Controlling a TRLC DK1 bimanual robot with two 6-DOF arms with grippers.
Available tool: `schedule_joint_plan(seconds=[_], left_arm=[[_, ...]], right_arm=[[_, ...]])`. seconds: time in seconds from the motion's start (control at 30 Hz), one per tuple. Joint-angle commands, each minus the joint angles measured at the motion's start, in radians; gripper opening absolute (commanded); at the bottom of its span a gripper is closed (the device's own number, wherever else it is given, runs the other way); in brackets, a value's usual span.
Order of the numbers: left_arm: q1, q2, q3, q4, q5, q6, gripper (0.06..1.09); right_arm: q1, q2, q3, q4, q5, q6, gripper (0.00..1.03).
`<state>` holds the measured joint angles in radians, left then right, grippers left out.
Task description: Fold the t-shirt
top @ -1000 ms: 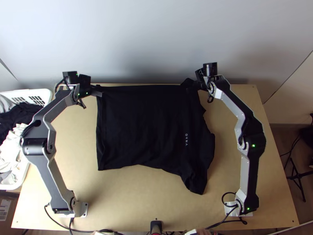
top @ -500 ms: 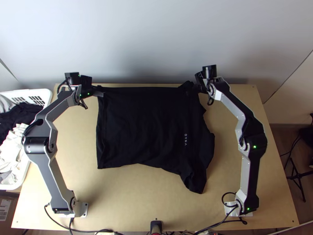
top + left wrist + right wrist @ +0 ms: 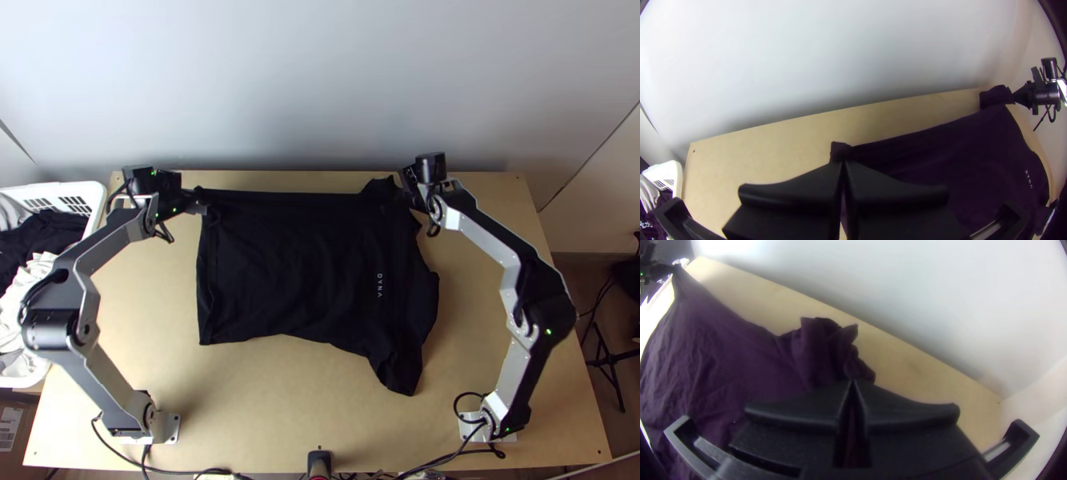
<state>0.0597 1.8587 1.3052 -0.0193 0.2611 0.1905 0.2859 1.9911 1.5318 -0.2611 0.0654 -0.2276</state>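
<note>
T-shirt (image 3: 296, 268): dark, spread on the table (image 3: 280, 416) between the arms; outline uneven toward the right arm.
Left gripper (image 3: 843, 162): fingers clenched on a far corner of the shirt, a small tuft past the tips.
Right gripper (image 3: 853, 380): fingers clenched on bunched cloth at the other far corner.
Far edge: runs fairly straight between both grips.
Step in hand (judged): carrying the far edge over toward the near edge; fold not yet made.
Lift: just enough for the far edge to clear the layer beneath; both arms at equal pace.
Tension: light; a hard pull could drag the shirt or slip the tuft.
Near edge (image 3: 284, 336): slants, so align the hem side first.
Release: lay flat, then open both together; smooth the bunch afterwards.
</note>
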Motion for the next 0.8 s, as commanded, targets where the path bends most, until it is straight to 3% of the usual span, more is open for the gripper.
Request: schedule_joint_plan(seconds=[0.0, 0.47, 0.77], left_arm=[[0.0, -0.118, -0.142, 0.022, 0.001, -0.011, 0.09], [-0.021, -0.375, -0.412, 0.021, 0.001, -0.028, 0.09], [-0.058, -0.517, -0.566, -0.01, -0.002, -0.034, 0.09]], right_arm=[[0.012, -0.143, -0.177, 0.04, -0.001, 0.014, 0.03], [0.062, -0.46, -0.516, 0.045, -0.001, 0.028, 0.03], [0.081, -0.532, -0.624, 0.046, -0.001, 0.047, 0.03]])
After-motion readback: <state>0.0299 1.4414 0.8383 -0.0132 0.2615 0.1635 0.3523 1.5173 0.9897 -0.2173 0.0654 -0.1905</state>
